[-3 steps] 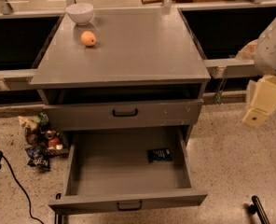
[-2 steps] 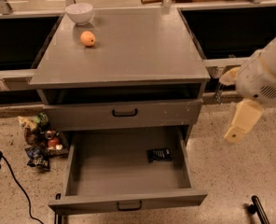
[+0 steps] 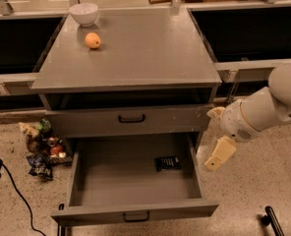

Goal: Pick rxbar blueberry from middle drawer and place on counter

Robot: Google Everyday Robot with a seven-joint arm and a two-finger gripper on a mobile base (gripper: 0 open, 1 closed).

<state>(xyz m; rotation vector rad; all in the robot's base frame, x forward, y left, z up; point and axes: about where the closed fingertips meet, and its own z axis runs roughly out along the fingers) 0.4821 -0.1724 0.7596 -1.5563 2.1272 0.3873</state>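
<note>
The rxbar blueberry (image 3: 167,162), a small dark packet with white print, lies flat on the floor of the open middle drawer (image 3: 121,181), near its right wall and toward the back. The counter (image 3: 135,58) is the grey top of the cabinet above. My gripper (image 3: 213,137) hangs on the white arm just right of the drawer's right wall, above floor level and a little to the right of the packet. Its two cream fingers (image 3: 220,154) stand apart and hold nothing.
A white bowl (image 3: 83,13) and an orange (image 3: 92,40) sit at the counter's back left. The drawer above (image 3: 131,118) is closed. A heap of crumpled wrappers (image 3: 42,146) lies on the floor to the left. A black bar (image 3: 271,221) lies at the bottom right.
My arm and gripper have moved left and down, from beside the cabinet's right side to the open drawer's right wall. The packet has not moved.
</note>
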